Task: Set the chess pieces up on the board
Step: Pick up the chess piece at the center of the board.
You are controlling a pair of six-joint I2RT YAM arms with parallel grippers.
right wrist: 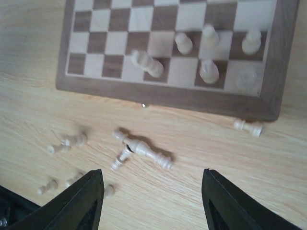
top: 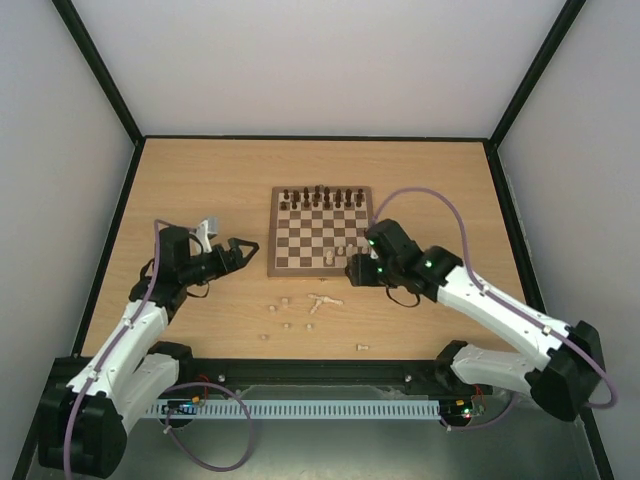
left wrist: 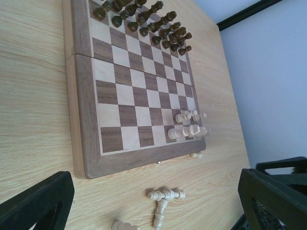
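The board point(top: 300, 247) lies mid-table with dark pieces on its far rows. Several pale chess pieces point(top: 350, 250) stand on its near right corner. More pale pieces point(top: 322, 300) lie loose on the table in front of the board, two of them crossed point(right wrist: 141, 149) point(left wrist: 165, 196). My left gripper point(top: 250, 247) point(left wrist: 153, 191) is open and empty left of the board. My right gripper point(top: 352, 272) point(right wrist: 152, 177) is open and empty over the board's near right edge, above the crossed pieces.
Small pale pieces point(right wrist: 67, 142) lie scattered left of the crossed pair, one point(right wrist: 248, 127) lies by the board's near right corner, and one point(top: 362, 347) lies near the table's front edge. Dark pieces point(top: 320, 197) fill the board's far rows. White walls enclose the table.
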